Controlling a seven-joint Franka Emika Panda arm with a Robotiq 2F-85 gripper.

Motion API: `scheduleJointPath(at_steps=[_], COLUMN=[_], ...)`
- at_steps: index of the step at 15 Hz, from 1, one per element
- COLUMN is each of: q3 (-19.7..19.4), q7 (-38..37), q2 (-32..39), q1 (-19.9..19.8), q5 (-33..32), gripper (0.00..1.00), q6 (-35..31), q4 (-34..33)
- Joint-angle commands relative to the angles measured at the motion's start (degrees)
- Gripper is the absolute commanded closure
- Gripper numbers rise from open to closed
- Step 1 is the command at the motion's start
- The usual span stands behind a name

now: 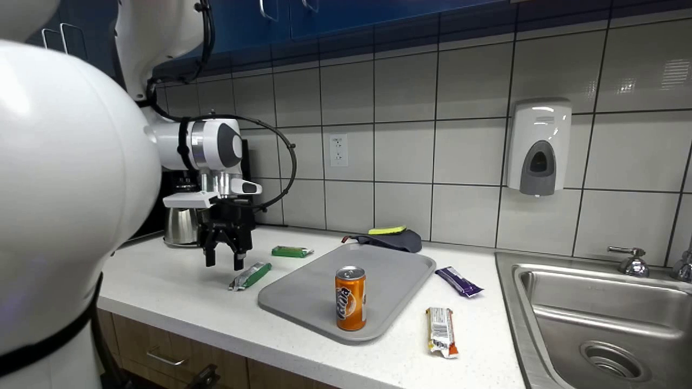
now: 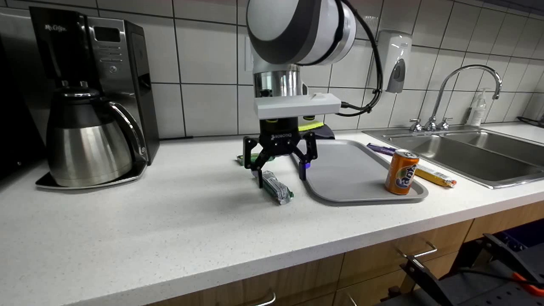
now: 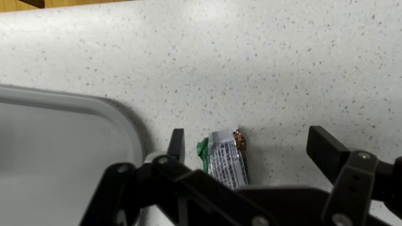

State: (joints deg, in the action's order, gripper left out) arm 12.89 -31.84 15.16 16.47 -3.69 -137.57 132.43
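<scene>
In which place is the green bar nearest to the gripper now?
In the wrist view, the green bar lies on the counter, right of the gray tray, framed by the open gripper.

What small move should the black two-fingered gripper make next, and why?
Probably a short, careful lowering with the jaws left open: the gripper hangs empty above the white speckled countertop, and in the wrist view the green-and-silver bar in its shiny wrapper shows below, framed between the spread jaws and not yet held.
</scene>
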Motion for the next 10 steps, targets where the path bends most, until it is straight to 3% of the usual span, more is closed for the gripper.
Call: scheduleJointPath(at_steps=[1,10], q3=[-2.67,-5.70], q7=[-3.63,0.83], q2=[4.96,8.68], q1=[3.02,4.34], q5=[-2.63,-2.67], gripper=[0.00,0.00], q6=[-0.85,0.44], q4=[-4.93,-9.74])
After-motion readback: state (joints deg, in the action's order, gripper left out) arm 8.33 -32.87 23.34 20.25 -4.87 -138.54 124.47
